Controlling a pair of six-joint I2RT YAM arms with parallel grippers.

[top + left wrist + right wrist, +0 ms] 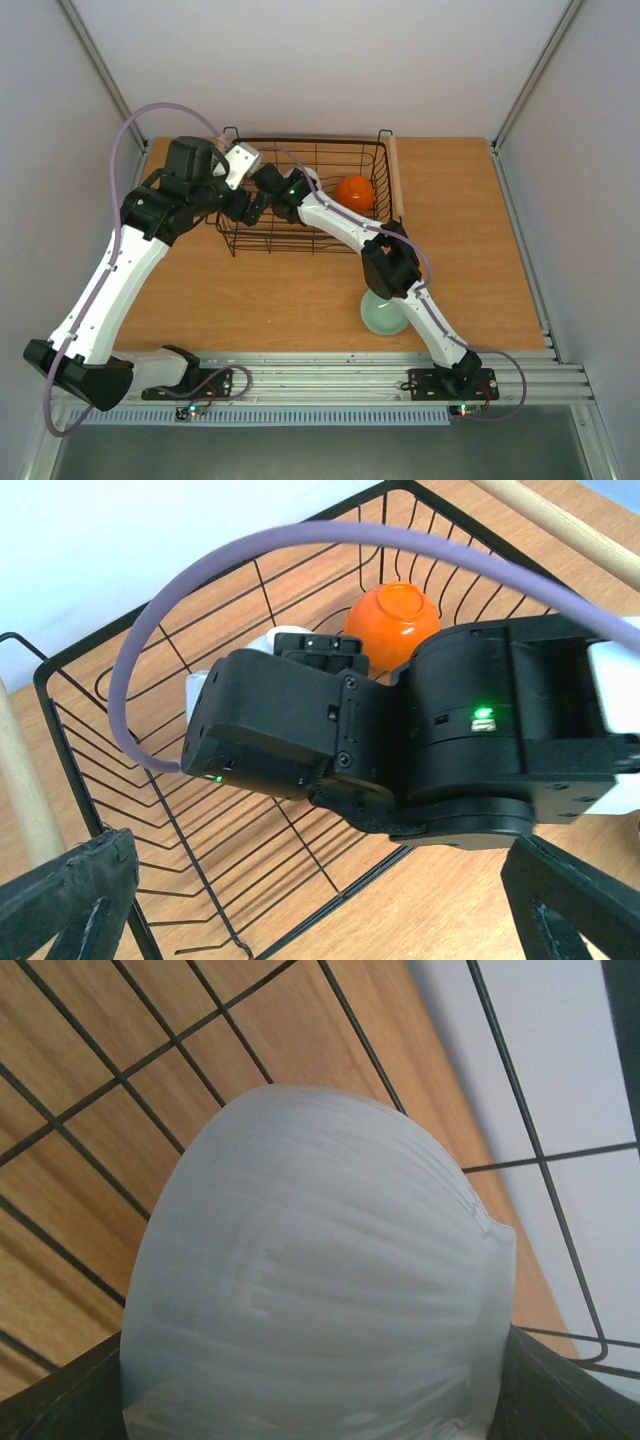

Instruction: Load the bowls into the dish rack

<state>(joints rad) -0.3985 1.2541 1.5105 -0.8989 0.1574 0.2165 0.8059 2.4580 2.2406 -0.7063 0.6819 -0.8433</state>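
The right gripper [316,1405] pinches a pale grey-green bowl [320,1260] between its 2 fingers, inside the dish rack [393,180], near the middle of its length. The left gripper [320,920] hangs spread at the rack's near-left corner. 1 orange bowl [354,192] lies foot-up in the rack. 1 celadon bowl [380,315] sits on the table [470,250].

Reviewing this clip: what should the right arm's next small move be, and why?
Probably ease the right gripper down a little and open it. It is shut on a pale bowl, and the dish rack wires show close behind it, so the bowl seems to be inside the rack, apart from the orange bowl. I cannot tell how far above the rack floor it hangs.
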